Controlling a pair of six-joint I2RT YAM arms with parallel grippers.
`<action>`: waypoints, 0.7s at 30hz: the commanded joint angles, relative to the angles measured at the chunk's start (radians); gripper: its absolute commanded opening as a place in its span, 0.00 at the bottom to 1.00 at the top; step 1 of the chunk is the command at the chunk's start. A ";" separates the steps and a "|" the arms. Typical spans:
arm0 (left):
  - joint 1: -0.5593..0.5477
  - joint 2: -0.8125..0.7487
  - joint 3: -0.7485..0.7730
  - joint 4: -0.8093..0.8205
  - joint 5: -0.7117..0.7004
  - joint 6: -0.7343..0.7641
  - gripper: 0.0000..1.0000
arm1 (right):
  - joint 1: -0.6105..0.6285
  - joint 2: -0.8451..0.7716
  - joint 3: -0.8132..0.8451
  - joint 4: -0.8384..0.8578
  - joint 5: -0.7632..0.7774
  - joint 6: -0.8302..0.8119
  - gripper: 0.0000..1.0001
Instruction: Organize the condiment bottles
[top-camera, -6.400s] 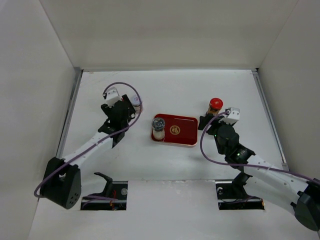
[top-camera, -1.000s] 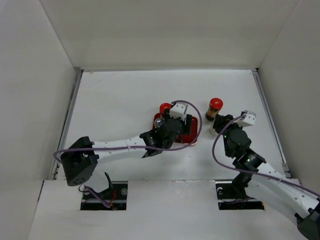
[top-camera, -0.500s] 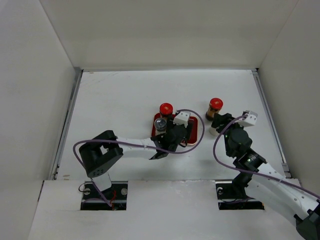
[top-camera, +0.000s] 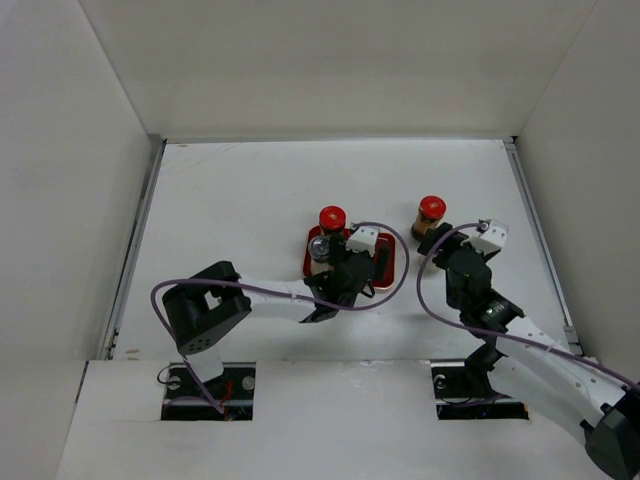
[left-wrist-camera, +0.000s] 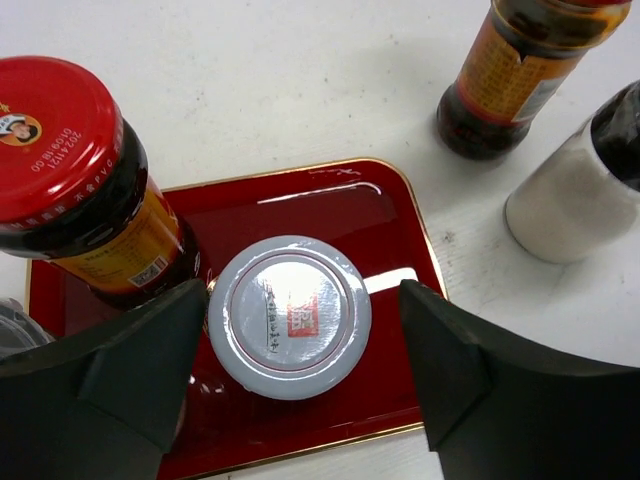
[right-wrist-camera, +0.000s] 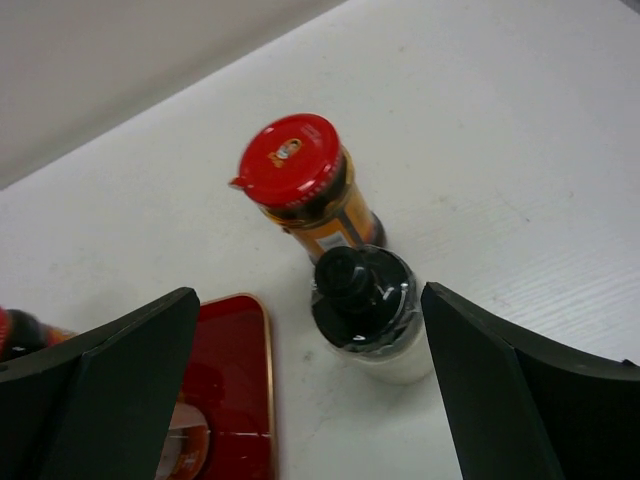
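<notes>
Left wrist view: the left claw (left-wrist-camera: 302, 300) is spread on both sides of the pale-capped jar (left-wrist-camera: 290, 315), which stands on the red tray (left-wrist-camera: 330, 195) close to a red-capped jar (left-wrist-camera: 75, 170). I judge it should rise straight up, because one finger is just beside that neighbour. The right claw (right-wrist-camera: 308, 298), also spread, hangs over the black-capped jar (right-wrist-camera: 365, 300) on the counter (right-wrist-camera: 520, 150).

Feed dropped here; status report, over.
Left gripper open, straddling white-lidded jar on flat red tray. Right gripper open over black-capped jar, off tray. Red-capped bottle close beside it.
</notes>
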 joint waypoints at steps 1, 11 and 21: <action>-0.012 -0.058 0.009 0.086 -0.034 0.007 0.82 | -0.036 0.047 0.043 -0.027 0.056 0.026 1.00; -0.058 -0.247 0.023 0.078 -0.020 0.083 0.94 | -0.102 0.268 0.097 -0.014 -0.059 0.030 1.00; -0.040 -0.662 -0.223 0.080 -0.014 0.080 0.93 | -0.151 0.346 0.109 0.022 -0.105 0.024 0.82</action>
